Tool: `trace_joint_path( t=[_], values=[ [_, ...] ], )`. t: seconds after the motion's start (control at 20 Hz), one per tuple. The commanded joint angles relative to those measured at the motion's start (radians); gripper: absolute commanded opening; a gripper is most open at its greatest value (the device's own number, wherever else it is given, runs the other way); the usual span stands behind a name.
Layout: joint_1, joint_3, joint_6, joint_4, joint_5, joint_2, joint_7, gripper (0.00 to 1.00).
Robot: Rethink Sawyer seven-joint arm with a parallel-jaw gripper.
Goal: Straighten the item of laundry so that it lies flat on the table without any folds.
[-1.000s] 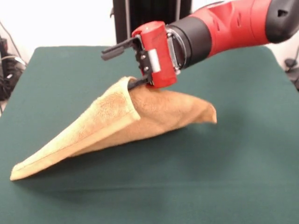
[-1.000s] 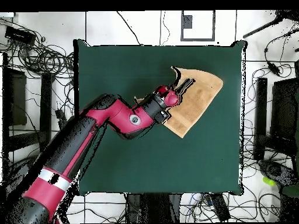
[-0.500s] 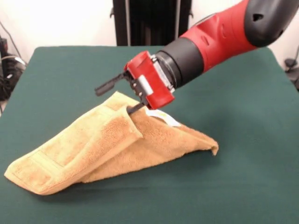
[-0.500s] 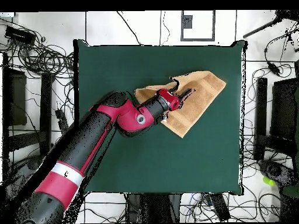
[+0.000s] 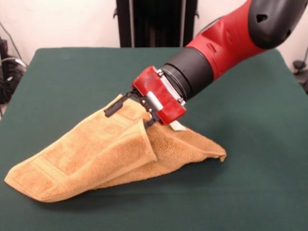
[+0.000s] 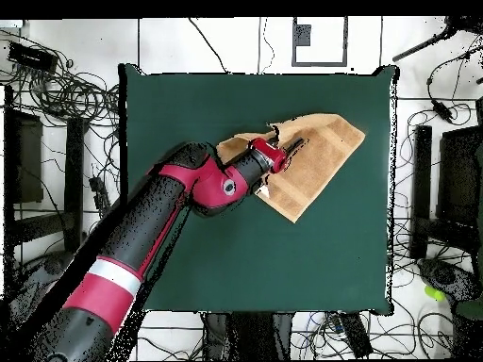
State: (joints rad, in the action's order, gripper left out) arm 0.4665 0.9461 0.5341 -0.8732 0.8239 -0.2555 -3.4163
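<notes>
The orange-tan towel (image 5: 96, 149) lies on the green table (image 5: 250, 192), folded over itself, with a flap doubled across its middle and one corner pointing right. Its white tag (image 5: 177, 126) shows just under the red gripper body. My gripper (image 5: 132, 114) is low over the towel's raised far end, tilted down. Its two black fingers (image 5: 114, 107) are spread apart, one tucked under the flap and the other free in the air, with nothing clamped between them. In the overhead view the towel (image 6: 325, 160) sits in the upper right part of the table (image 6: 236, 255), with the gripper (image 6: 283, 149) at its left edge.
The black pedestal (image 5: 154, 21) stands behind the table's far edge. Cables (image 6: 57, 90) and dark equipment (image 6: 462, 179) lie on the floor round the table. The arm (image 6: 141, 245) crosses the table's lower left in the overhead view.
The gripper has come down. The towel, held up in a peak a second ago, has sunk onto the table with its flap folded over.
</notes>
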Motion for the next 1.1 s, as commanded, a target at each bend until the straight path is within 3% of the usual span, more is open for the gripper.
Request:
trace_joint_path(
  t=[0.05,0.55,1.1],
  values=[
    [0.043,-0.058,-0.113,0.112,-0.029,-0.103,-0.426,1.0],
    [0.043,-0.021,-0.116,0.142,-0.034,-0.144,-0.536,1.0],
    [0.04,-0.04,-0.121,0.146,-0.055,-0.117,-0.531,1.0]
  ],
)
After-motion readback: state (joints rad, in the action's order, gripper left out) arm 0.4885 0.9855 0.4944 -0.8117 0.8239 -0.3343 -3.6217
